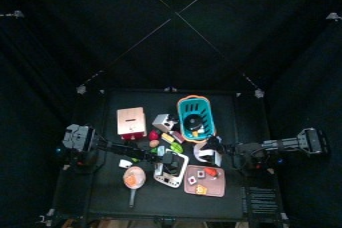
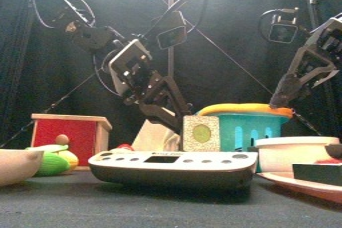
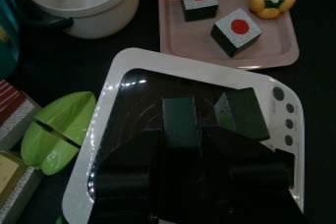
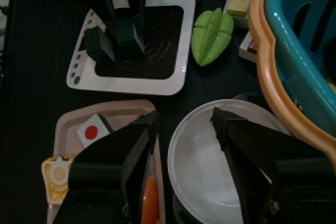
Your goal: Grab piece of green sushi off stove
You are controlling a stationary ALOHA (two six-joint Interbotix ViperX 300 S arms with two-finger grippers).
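Here the black table (image 2: 134,207) holds many toys. The biggest is a blue-green basket (image 4: 308,22), which sits near the back edge of the tabletop. Next comes the stove (image 3: 197,63), a flat black plate with a white rim. It lies near the front edge of the tabletop, about in the middle.

A white bowl (image 4: 197,179) and a pink tray (image 3: 296,22) lie beside the stove, toward the right edge.

The left gripper (image 3: 213,115) is down low over the stove's black top. Its jaws stand partway apart, not wide. One piece of green sushi is between the jaws of this gripper, and another sits on the stove by one jaw. It is not clear if the jaw touches it. From the front, one piece of sushi stands upright on the stove, with the left gripper just behind it.

The right gripper (image 4: 188,125) hangs over the white bowl with its jaws wide apart, holding nothing.
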